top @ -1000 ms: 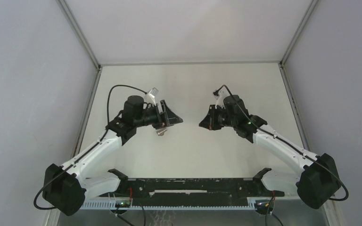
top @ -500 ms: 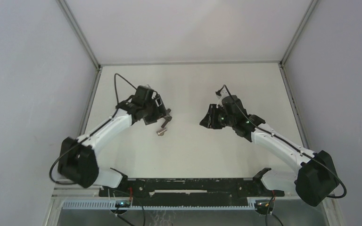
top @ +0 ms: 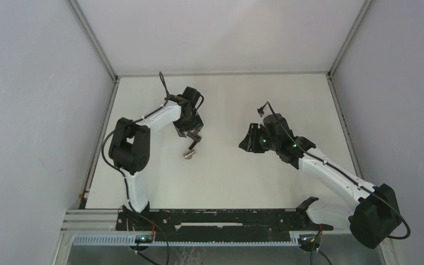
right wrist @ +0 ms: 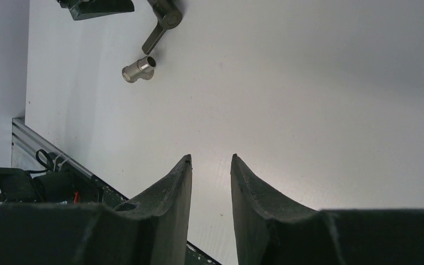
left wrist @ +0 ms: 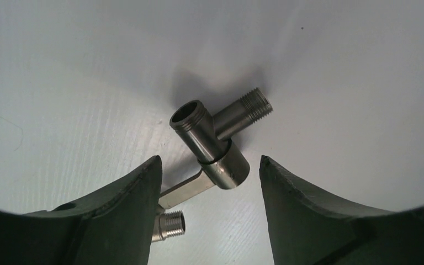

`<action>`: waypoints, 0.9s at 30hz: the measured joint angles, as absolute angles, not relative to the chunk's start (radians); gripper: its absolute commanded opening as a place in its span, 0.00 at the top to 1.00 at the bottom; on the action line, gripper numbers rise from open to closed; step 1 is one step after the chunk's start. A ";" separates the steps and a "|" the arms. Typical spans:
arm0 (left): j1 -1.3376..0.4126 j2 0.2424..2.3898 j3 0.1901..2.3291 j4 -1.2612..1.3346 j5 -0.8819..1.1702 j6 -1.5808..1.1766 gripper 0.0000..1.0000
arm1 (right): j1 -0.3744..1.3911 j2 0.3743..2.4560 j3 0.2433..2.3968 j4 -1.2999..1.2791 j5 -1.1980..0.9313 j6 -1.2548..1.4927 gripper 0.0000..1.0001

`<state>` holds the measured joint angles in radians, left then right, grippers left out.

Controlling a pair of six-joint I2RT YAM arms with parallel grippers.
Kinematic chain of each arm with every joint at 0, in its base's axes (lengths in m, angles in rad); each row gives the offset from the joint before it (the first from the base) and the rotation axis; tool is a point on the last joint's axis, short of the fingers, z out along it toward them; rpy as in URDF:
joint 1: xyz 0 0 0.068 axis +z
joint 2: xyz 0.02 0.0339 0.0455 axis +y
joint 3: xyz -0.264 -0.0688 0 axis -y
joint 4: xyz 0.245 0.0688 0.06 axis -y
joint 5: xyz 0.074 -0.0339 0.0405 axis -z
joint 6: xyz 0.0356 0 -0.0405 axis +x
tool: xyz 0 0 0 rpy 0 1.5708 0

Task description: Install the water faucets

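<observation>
You are at the pickup: the left gripper (left wrist: pixel 208 161) hangs with jaws spread astride the tap (left wrist: pixel 212 144), which lies on the table (left wrist: pixel 353 77), the fitting (left wrist: pixel 169 225) just beside its lever. The right gripper (right wrist: pixel 211 163), slightly parted, holds nothing. Next, lower and close squarely on the tap's body

1. The left arm (top: pixel 157 114) has swung up from its low crouch and now stands tall to the left of the tap piece (left wrist: pixel 215 146).
2. The left tool (top: pixel 195 135), earlier level, has tipped to point down over the tap piece, its jaws slightly narrower.
3. The right tool (top: pixel 245 145), right of the tap piece, has parted its once-closed jaws.
</observation>
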<state>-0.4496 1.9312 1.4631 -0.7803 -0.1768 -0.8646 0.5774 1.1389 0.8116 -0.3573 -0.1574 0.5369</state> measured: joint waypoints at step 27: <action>-0.460 2.021 1.533 -0.825 -0.117 -0.835 1.00 | 0.513 1.126 0.789 -0.371 -0.178 0.582 0.60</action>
